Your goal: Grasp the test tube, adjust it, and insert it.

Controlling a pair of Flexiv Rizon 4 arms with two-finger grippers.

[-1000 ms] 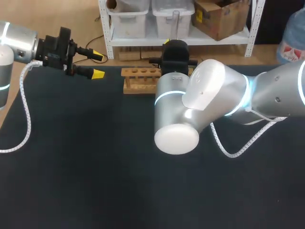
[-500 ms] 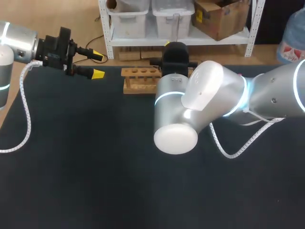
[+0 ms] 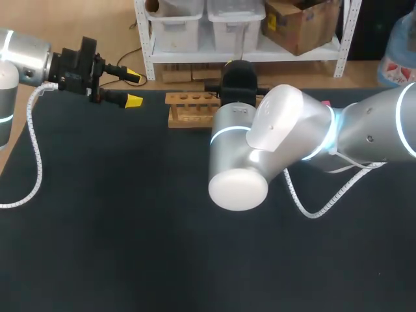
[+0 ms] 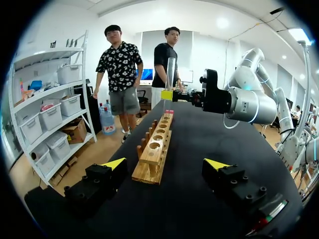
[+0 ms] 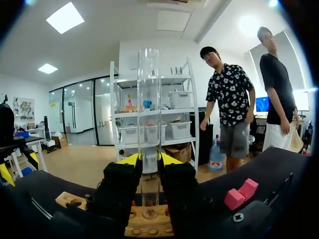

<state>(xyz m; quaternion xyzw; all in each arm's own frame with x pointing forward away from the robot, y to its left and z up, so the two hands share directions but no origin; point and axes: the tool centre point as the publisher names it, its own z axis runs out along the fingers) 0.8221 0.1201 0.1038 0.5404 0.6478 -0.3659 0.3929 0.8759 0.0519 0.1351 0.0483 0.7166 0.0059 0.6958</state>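
Note:
A clear test tube (image 5: 148, 99) stands upright with my right gripper (image 5: 149, 162) shut on its lower part, both yellow-tipped fingers pressing its sides. Its bottom end hangs just over a hole of the wooden rack (image 5: 144, 225). In the left wrist view the test tube (image 4: 170, 74) stands above the far end of the rack (image 4: 154, 149), with my right gripper (image 4: 167, 94) around it. In the head view my right arm (image 3: 266, 146) hides that gripper and part of the rack (image 3: 190, 108). My left gripper (image 3: 134, 88) hovers open left of the rack, holding nothing.
Pink blocks (image 5: 241, 194) lie on the black table beside the rack's right end, seen in the head view as a pink spot (image 3: 325, 103). A white cable (image 3: 312, 208) loops from my right arm onto the table (image 3: 117, 234).
My right arm has shifted slightly to the left and the test tube has sunk a little toward the rack. My left arm has not moved.

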